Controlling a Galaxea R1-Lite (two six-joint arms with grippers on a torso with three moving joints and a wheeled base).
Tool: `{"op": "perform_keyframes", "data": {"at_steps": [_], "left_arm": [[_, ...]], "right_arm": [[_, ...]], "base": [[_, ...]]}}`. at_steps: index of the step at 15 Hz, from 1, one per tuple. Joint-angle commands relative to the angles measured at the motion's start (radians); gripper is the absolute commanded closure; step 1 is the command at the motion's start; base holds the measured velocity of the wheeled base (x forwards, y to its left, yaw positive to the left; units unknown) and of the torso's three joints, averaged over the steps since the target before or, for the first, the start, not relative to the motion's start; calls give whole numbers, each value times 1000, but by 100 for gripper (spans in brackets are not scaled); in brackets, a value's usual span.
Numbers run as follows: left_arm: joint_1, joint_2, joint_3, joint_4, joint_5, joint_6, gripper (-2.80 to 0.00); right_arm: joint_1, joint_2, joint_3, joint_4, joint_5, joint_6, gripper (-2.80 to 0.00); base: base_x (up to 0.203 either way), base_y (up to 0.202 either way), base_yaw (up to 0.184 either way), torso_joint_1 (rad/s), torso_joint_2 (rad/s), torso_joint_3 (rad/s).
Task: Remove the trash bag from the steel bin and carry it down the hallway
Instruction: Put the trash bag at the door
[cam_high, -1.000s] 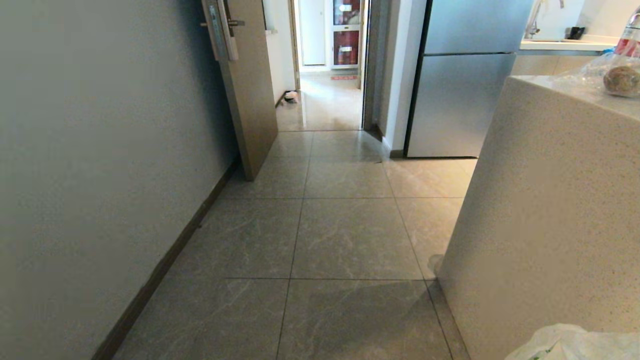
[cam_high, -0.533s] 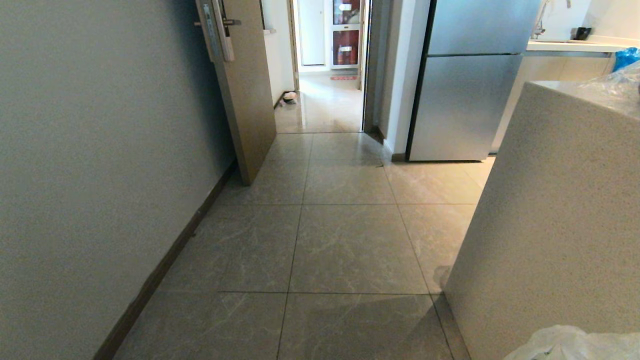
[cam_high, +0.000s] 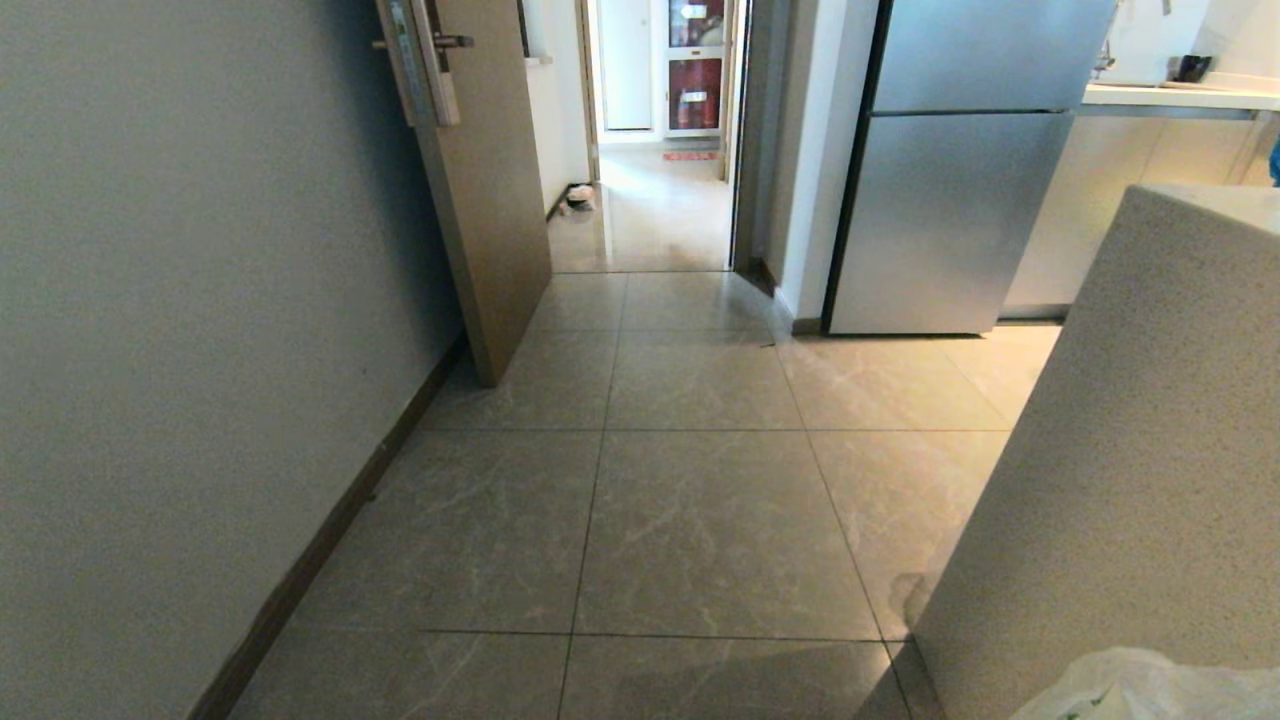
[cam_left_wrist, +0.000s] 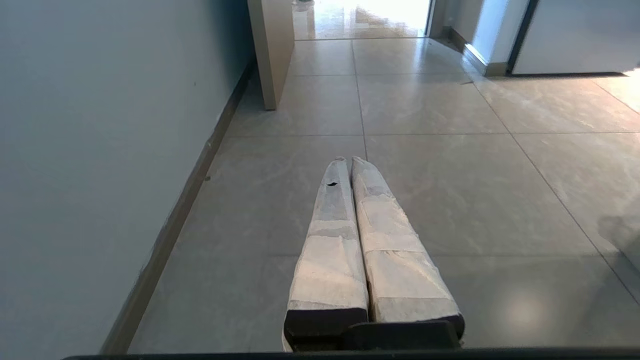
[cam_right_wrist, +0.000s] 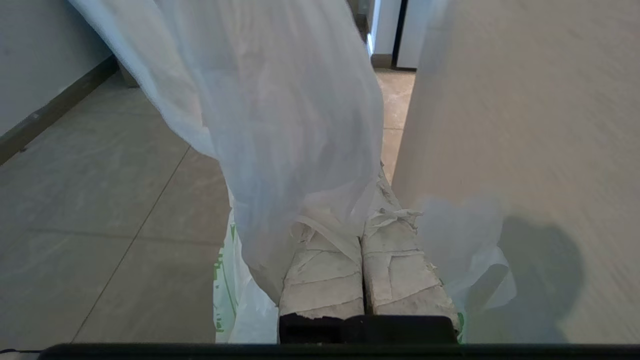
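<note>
Trash bag (cam_right_wrist: 280, 125) drapes over the right end effector (cam_right_wrist: 362, 227), hiding its fingertips.

Camera nearer the fridge (cam_high: 950, 200).

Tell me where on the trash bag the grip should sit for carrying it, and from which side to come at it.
Grip the gathered top film of the trash bag, where the thin plastic bunches into a strand narrow enough to pinch, coming from above so the body hangs below. The right gripper is already shut on that bunched part, beside the counter. The left gripper is shut and empty.
</note>
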Motion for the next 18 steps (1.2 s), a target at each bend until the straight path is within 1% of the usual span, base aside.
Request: {"op": "perform_keyframes", "data": {"at_steps": [1,18], "left_arm": [[0,1,0,0,0,0,0],[0,1,0,0,0,0,0]], "right_arm": [[0,-39,0,0,0,-1,0],[0,-39,0,0,0,-1,0]], "base": [[193,0,4,2,5,4],[190,0,1,2,2,2]]}}
